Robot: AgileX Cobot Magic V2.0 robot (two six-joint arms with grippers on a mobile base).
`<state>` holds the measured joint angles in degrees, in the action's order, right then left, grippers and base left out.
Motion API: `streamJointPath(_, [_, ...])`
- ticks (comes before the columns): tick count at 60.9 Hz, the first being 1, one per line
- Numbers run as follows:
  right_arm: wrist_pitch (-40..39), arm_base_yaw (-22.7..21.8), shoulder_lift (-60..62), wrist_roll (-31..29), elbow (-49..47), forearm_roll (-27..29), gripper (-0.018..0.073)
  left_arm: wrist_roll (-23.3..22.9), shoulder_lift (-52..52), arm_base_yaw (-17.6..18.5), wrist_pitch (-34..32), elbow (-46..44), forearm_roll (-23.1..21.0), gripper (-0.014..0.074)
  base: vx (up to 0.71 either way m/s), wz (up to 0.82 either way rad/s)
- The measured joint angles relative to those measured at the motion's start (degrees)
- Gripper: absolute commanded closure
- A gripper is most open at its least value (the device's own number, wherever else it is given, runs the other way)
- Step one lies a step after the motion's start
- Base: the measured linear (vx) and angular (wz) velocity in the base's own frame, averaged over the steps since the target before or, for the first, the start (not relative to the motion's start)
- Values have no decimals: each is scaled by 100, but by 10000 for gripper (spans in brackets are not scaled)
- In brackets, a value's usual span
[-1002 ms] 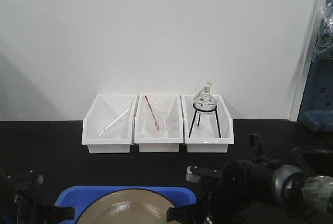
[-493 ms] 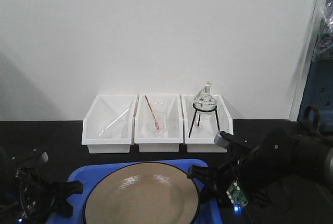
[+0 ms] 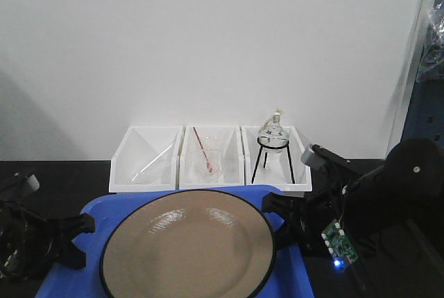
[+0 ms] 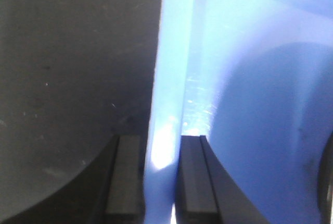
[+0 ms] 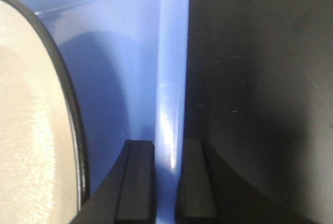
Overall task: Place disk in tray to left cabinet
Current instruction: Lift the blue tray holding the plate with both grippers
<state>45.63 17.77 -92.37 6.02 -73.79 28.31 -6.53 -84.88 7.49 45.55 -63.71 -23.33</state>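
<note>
A laboratory; a round glass flask (image 3: 270, 134) on a black tripod (image 3: 266, 159) and a beaker (image 3: 208, 165) sit in white bins (image 3: 146, 177) on a black bench (image 3: 55, 180).

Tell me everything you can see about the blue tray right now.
The tray is bright blue, glossy plastic, rectangular with rounded corners and a low raised rim. The tan, black-rimmed disk lies in it, covering most of its floor. The left gripper is shut on its left rim, the right gripper on its right rim. Its far edge overlaps the white bins' fronts; its near edge is out of frame.
</note>
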Motion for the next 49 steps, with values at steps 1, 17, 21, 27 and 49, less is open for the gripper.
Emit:
streamJointPath(1, [7, 0, 37, 0, 0, 16, 566, -16, 29, 0, 27, -7, 17, 597, 0, 0])
streamJointPath(17, [177, -29, 143, 0, 0, 78, 565, -318, 151, 0, 703, -649, 189, 597, 0, 0])
streamJointPath(21, [215, -36, 143, 6, 0, 138, 565, -376, 151, -11, 835, -851, 218, 597, 0, 0])
streamJointPath(27, [422, -48, 136, 23, -66, 186, 565, -464, 156, -16, 981, -1058, 258, 597, 0, 0])
streamJointPath(49, [858, -95, 147, 30, -886, 173, 565, -525, 393, -46, 1039, -1133, 340, 597, 0, 0])
